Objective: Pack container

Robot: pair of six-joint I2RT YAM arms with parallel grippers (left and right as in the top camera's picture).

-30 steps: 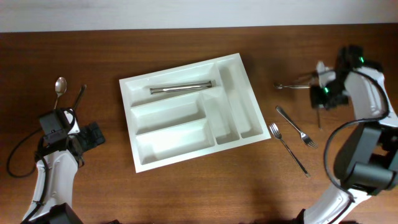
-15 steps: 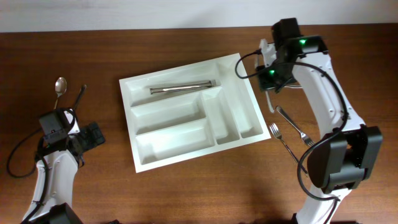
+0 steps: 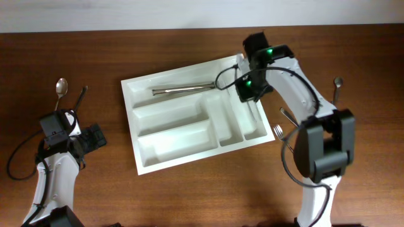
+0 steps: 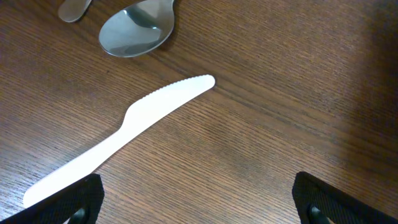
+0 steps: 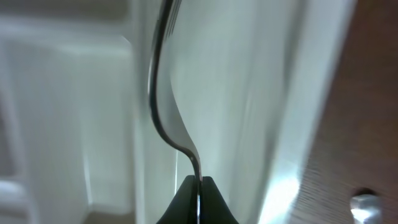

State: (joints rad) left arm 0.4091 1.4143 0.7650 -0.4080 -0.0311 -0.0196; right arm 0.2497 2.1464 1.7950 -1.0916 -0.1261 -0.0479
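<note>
While our right pincer [image 5: 198, 191] clamps metal utensil [image 5: 163, 106] above tray [image 3: 170, 142], our left pincer [image 4: 202, 205] hangs released over white knife [image 4: 124, 127] on tabletop [image 4: 280, 93].

White serrated plastic knife [image 4: 124, 134] flat on brown wooden table [image 4: 280, 93]; shiny metal spoon [image 4: 137, 31] near blade tip, perhaps second spoon [image 4: 74, 9] beside.

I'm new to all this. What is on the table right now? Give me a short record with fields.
Tray: large white plastic cutlery tray, metal utensils in its far long compartment
Right tool: shut on a metal fork, over a narrow tray compartment
Left tool: open, empty, white plastic knife lying before it
Loose on table: metal spoon far left, second spoon far right
</note>
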